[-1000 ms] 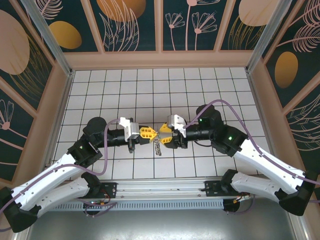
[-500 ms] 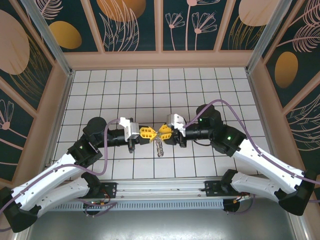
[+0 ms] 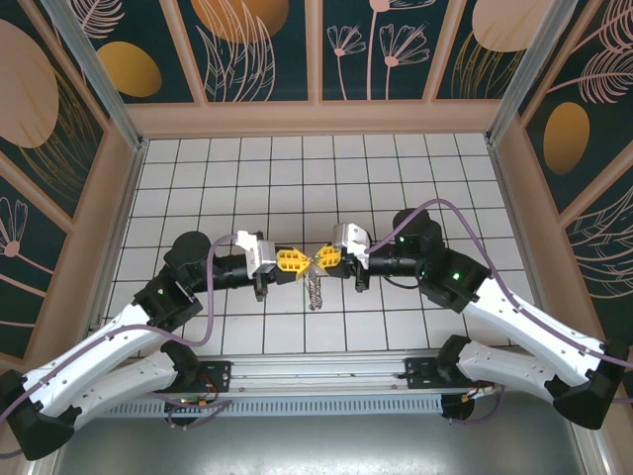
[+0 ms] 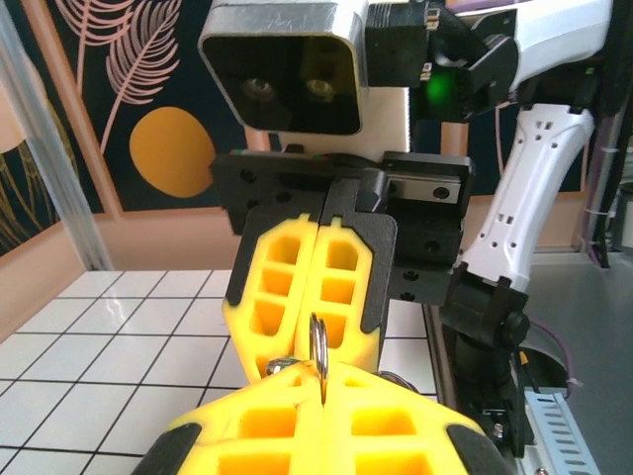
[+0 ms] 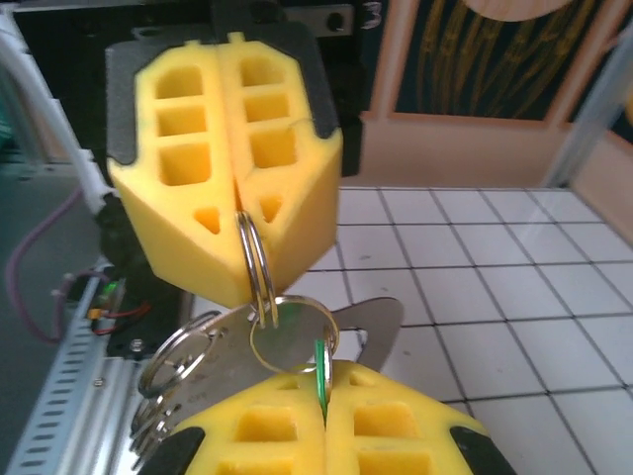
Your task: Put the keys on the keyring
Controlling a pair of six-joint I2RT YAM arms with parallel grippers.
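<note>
The keys (image 5: 320,376) are mostly in view just beyond the right fingers (image 5: 396,430), one green sliver showing.

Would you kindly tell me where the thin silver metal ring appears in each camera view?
Top external: thin silver metal ring, centre, at the left gripper tip.
Left wrist: bottom centre, edge-on.
Right wrist: centre, hanging from the left gripper.
Shared landmark: white tiled floor.

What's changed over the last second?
The right gripper rolled slightly and its elbow shifted right; the keyring now hangs straighter. Left gripper stayed put, shut on the keyring; the right just closed on the key, tips together.
</note>
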